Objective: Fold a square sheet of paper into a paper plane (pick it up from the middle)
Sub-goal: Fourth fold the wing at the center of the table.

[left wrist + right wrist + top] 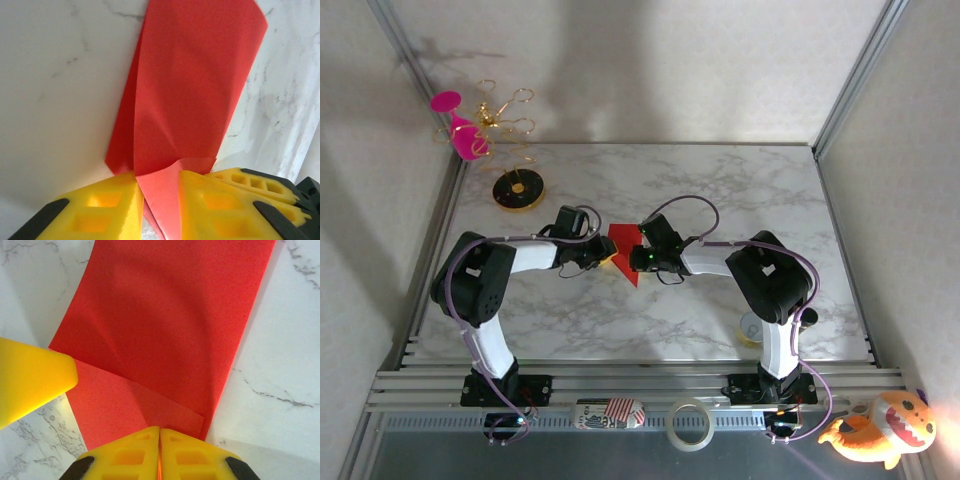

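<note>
One marble table (740,200): we are working mid-table, well apart from the pink wine glass (468,135), so knocking it is looking unlikely.
Square sheet of paper (623,240): it is lying on the table where our two arms meet, already partly creased. If either arm drags sideways, we are risking a skewed fold.
Left gripper (159,185): its fingers are standing slightly apart with red paper in the gap, and we cannot tell whether they are pinching it. A loose hold is inviting a slip.
Right gripper (159,432): its fingers are pressing together with a red sliver between them, so we are judging the near edge nipped. Pulling against the other side is threatening a tear.
Raised flap (192,164): it is lifting beside the fingers and risking a stray crease.
</note>
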